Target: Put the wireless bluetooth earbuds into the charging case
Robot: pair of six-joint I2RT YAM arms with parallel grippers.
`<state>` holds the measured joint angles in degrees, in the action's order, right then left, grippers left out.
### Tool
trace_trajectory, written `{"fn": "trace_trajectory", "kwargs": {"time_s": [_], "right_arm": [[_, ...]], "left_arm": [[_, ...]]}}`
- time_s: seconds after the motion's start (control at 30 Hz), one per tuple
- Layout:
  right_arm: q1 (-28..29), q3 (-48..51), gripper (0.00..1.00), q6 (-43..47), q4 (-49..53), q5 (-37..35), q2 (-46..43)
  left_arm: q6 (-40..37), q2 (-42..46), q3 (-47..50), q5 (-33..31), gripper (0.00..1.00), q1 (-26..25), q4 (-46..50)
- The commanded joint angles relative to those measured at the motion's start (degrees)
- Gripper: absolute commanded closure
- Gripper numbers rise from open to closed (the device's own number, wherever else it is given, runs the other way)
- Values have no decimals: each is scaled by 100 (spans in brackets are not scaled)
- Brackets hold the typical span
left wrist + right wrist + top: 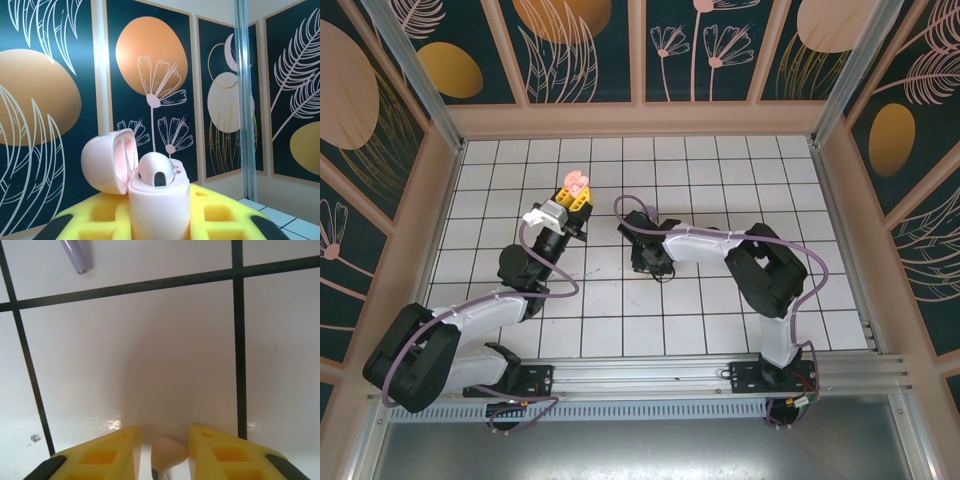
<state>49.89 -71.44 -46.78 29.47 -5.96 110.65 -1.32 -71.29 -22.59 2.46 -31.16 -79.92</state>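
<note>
The left arm (470, 320) and right arm (760, 270) look alike: white shells over chunky black joints, each trailing a thin lilac cable (618, 208); the fingers (100, 457) are bright yellow, pocketed with square recesses, with black corner patches

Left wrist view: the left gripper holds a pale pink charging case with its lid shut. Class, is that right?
Not quite. The lid is open, not shut: the left wrist view shows it swung back to the left of the pale pink charging case. The left gripper does hold that case.
</note>
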Motion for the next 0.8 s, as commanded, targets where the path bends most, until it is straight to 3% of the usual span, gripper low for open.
{"fn": "trace_trajectory", "kwargs": {"time_s": [0.0, 0.3, 0.77], "right_arm": [[82, 23, 73, 64, 86, 33, 212], [82, 177, 82, 69, -153, -123, -218], [-88, 78, 82, 540, -538, -625, -2322]], "left_arm": [[106, 71, -7, 53, 100, 35, -237], [158, 114, -86, 213, 100, 32, -31], [119, 313, -350, 1179, 100, 31, 388]]}}
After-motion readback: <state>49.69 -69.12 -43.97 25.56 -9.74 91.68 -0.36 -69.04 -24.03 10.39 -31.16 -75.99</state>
